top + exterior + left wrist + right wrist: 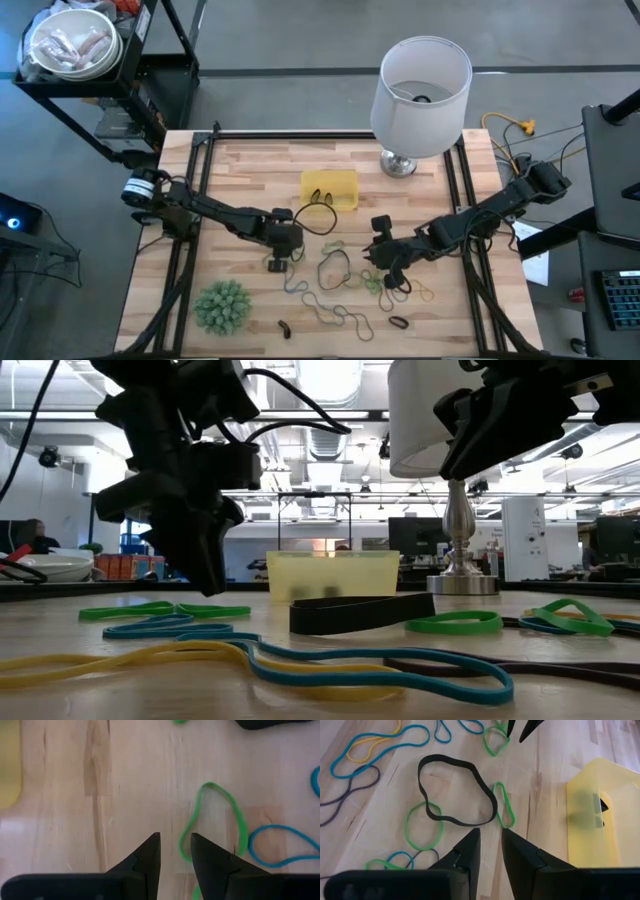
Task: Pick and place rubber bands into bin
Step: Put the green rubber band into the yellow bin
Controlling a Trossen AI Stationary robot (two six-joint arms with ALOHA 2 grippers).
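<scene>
Rubber bands of green, blue, yellow and dark rubber lie flat on the wooden table's near half. A large black one lies among them. The yellow bin stands farther back at mid-table, with dark bands inside. My left gripper points down close to the table; its fingers stand a narrow gap apart, just beside a green band. My right gripper hovers above the bands near the black loop, fingers also a narrow gap apart, holding nothing.
A white lampshade on a metal foot stands at the far right of the table. A spiky green plant ball sits at the near left corner. Black frame rails run along the table's left and right sides.
</scene>
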